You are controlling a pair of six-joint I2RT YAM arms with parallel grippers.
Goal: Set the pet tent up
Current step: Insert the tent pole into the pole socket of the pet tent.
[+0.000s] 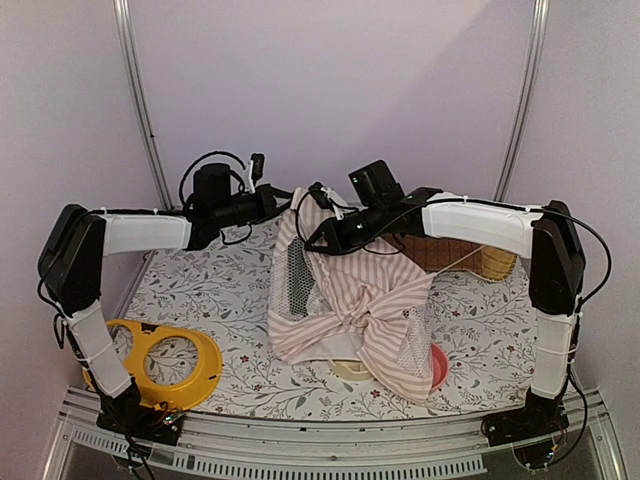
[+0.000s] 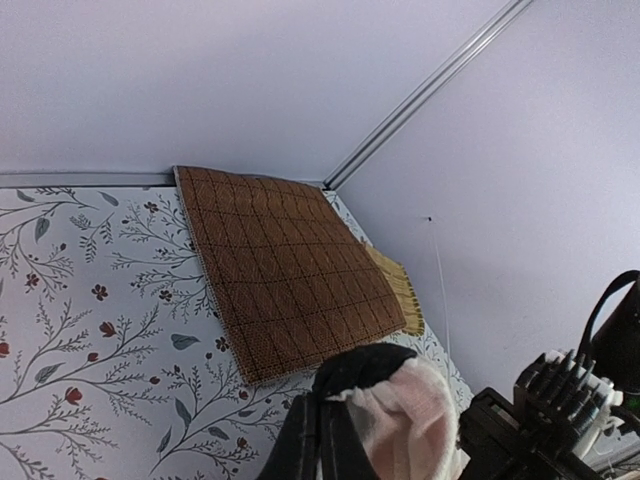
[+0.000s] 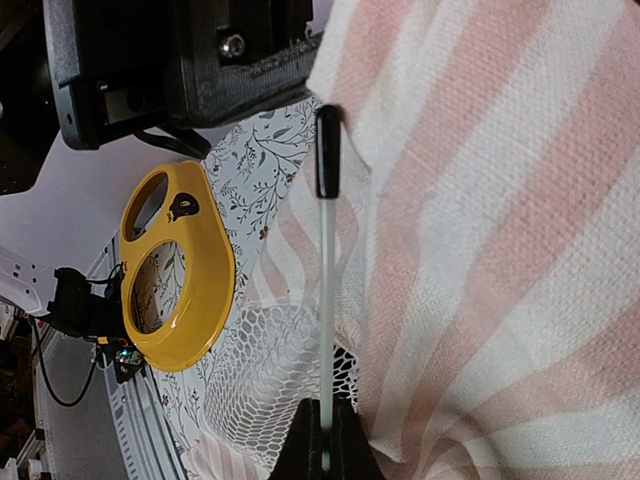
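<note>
Left gripper [image 2: 350, 400] is clamped on a fold of the pet tent [image 1: 350, 300]; right gripper [image 3: 322, 445] pinches its thin clear pole [image 3: 325, 300]. The tent hangs bunched over the table's [image 1: 200, 290] middle, its folds trailing toward the near edge.

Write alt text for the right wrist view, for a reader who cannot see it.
The right end effector, shut at the bottom edge, grips a thin clear pole with a black tip, in front of the pink-and-white striped pet tent. At the picture's left, a yellow holder with two round openings lies on the floral tablecloth.
</note>
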